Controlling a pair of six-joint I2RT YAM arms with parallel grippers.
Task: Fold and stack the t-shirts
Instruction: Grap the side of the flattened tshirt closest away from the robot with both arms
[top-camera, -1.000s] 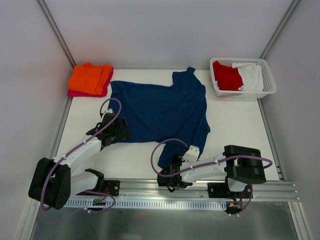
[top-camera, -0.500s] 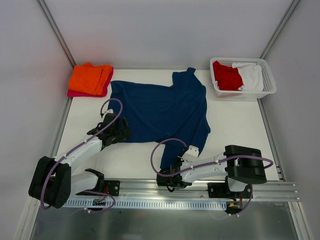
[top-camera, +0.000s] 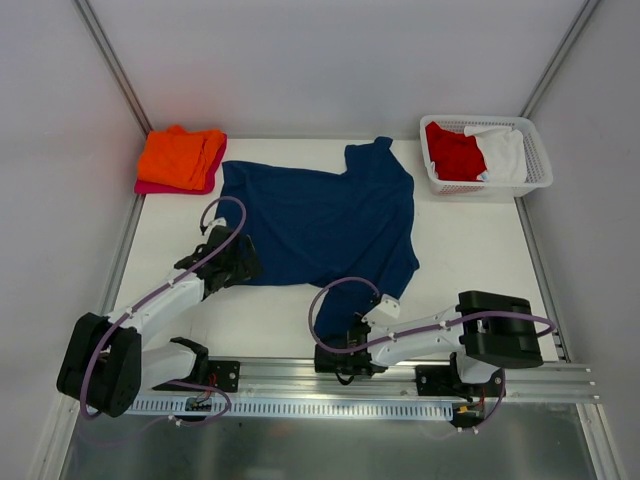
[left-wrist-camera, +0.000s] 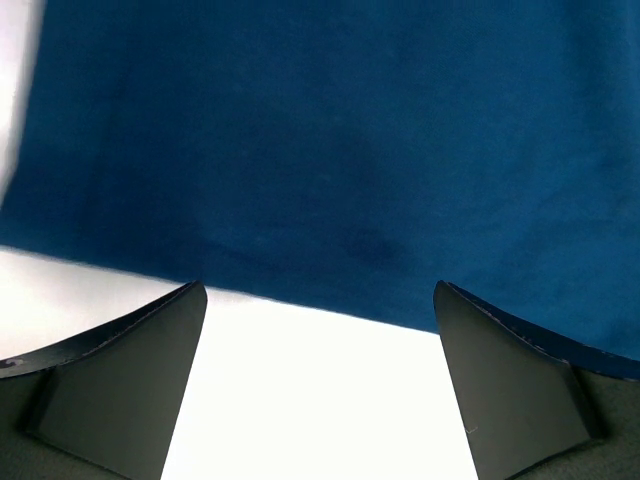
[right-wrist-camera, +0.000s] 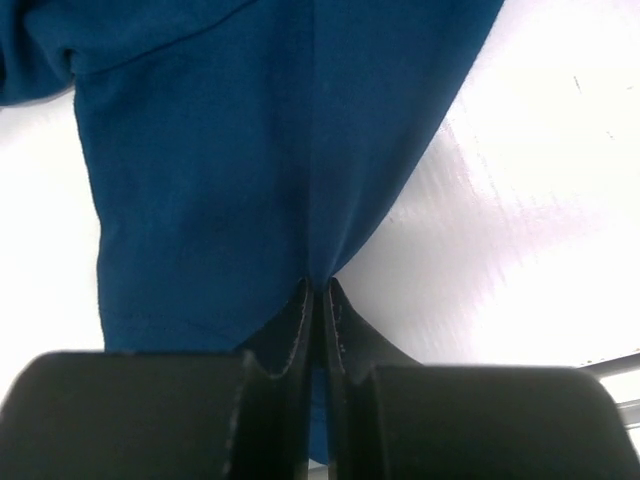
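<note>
Nearest the arm bases, the right gripper (right-wrist-camera: 315, 290) sits low at the near sleeve of the navy blue t-shirt (top-camera: 320, 215). The overhead camera shows only the wrist lying over the cloth there. The right wrist camera shows more: the two fingers are pressed together with a ridge of navy cloth pinched between their tips. A crease runs away from them, and the white table (top-camera: 470, 250) shows on either side.

A little farther in, the left gripper (left-wrist-camera: 320, 300) is at the shirt's left hem. From above, its jaws are hidden under the wrist. Its own camera shows them spread wide, with only bare table between them and the hem edge running across right at the tips.

Beyond both grippers, the navy shirt lies spread over the middle of the table, one sleeve reaching toward the far edge.

In the far left corner, a folded orange t-shirt (top-camera: 180, 155) rests on a magenta-pink t-shirt (top-camera: 160, 187). In the far right corner, the white lattice basket (top-camera: 537, 165) holds a crumpled red t-shirt (top-camera: 452, 152) on its left side. A white t-shirt (top-camera: 505, 150) is bunched on its right.
</note>
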